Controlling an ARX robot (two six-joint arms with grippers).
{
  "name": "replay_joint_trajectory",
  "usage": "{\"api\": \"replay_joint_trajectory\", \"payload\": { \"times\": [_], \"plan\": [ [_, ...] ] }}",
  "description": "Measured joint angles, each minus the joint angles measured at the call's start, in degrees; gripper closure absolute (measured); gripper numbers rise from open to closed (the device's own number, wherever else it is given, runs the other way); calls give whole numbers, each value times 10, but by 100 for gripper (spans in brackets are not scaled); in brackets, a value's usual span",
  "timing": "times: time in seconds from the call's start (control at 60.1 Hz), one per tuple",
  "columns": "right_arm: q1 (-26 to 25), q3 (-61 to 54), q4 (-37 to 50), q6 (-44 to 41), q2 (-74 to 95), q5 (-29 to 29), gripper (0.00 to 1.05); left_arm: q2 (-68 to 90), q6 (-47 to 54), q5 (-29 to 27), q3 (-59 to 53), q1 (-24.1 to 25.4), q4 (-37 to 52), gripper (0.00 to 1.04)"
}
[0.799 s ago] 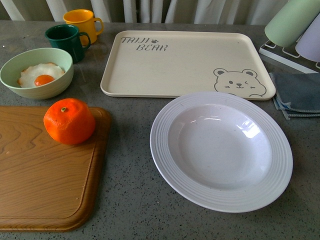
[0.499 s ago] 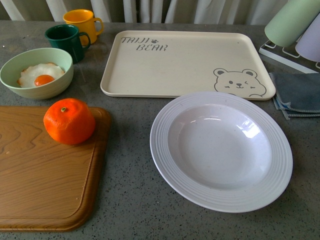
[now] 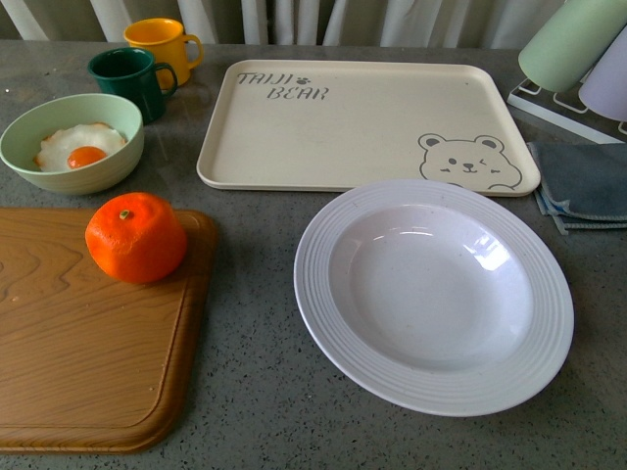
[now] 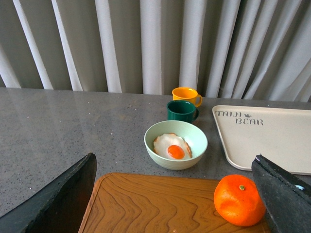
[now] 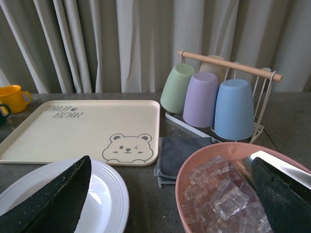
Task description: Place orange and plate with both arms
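The orange (image 3: 135, 237) sits on the far right corner of a wooden cutting board (image 3: 88, 343). It also shows in the left wrist view (image 4: 239, 200), close to one dark finger. The white ridged plate (image 3: 433, 294) lies on the grey table, right of the board; its rim shows in the right wrist view (image 5: 114, 194). Neither arm shows in the front view. My left gripper (image 4: 177, 213) is open and empty above the board. My right gripper (image 5: 170, 208) is open and empty, between the plate and a pink bowl.
A cream bear tray (image 3: 362, 122) lies behind the plate. A pale green bowl with a fried egg (image 3: 73, 142), a green mug (image 3: 129, 78) and a yellow mug (image 3: 165, 44) stand at the back left. A grey cloth (image 3: 583, 186), a cup rack (image 5: 218, 97) and a pink bowl of ice cubes (image 5: 218, 194) are at the right.
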Motion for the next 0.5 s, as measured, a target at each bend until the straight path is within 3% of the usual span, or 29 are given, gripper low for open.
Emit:
{"api": "replay_joint_trajectory", "payload": {
  "times": [0.133,0.15,0.183,0.25,0.499],
  "plan": [
    [0,0,0,0,0,0,9,3,-1,9,1,2,-3,9],
    [0,0,0,0,0,0,9,8,-5,21,4,6,-13,9],
    [0,0,0,0,0,1,9,39,-16,100,30,22,-80,9],
    [0,0,0,0,0,0,9,125,-40,179,67,17,-132,9],
    [0,0,0,0,0,0,9,409,-65,165,104,-77,80,9]
  ]
}}
